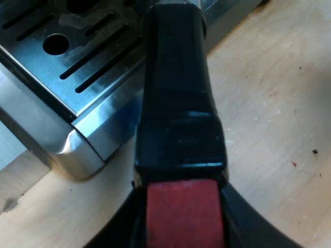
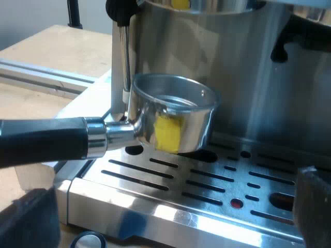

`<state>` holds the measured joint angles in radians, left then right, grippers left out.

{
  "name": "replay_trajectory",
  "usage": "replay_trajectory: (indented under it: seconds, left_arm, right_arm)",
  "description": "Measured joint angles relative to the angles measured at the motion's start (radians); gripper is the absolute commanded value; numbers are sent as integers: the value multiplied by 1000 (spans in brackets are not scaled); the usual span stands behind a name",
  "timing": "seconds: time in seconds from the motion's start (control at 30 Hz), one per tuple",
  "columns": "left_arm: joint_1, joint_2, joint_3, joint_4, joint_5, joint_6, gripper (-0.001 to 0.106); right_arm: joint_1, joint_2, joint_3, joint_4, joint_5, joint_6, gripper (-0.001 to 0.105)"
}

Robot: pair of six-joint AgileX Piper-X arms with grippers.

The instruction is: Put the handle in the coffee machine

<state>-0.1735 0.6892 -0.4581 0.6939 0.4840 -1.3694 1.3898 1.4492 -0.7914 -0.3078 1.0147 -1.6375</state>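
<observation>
My left gripper (image 1: 183, 227) grips the red end of the holder (image 1: 178, 103), its basket hanging above the drip tray (image 2: 207, 191) of the espresso machine (image 2: 248, 77); my right gripper (image 2: 169, 212) is spread wide, empty

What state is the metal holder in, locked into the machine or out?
Out. The metal holder hangs level over the drip tray, rim up, and the left gripper grips its handle.

Metal holder (image 2: 173, 121) held level over espresso machine (image 2: 248, 77) drip tray (image 2: 207, 191), not touching; dark handle (image 2: 41, 140) sticks out past tray edge; steam wand (image 2: 122, 57) just behind.
</observation>
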Motion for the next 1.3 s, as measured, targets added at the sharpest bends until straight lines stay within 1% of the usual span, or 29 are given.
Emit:
replay_trajectory:
  seconds: [0.23, 0.63, 1.03, 1.2, 1.3]
  left_arm:
    - [0, 0, 0, 0, 0, 0, 0]
    - [0, 0, 0, 0, 0, 0, 0]
    - [0, 0, 0, 0, 0, 0, 0]
    - [0, 0, 0, 0, 0, 0, 0]
    - [0, 0, 0, 0, 0, 0, 0]
  right_arm:
    - [0, 0, 0, -3, 0, 0, 93]
    - [0, 0, 0, -123, 0, 4, 93]
    - [0, 0, 0, -151, 0, 4, 93]
    - [0, 0, 0, -169, 0, -25, 93]
    - [0, 0, 0, -169, 0, -26, 93]
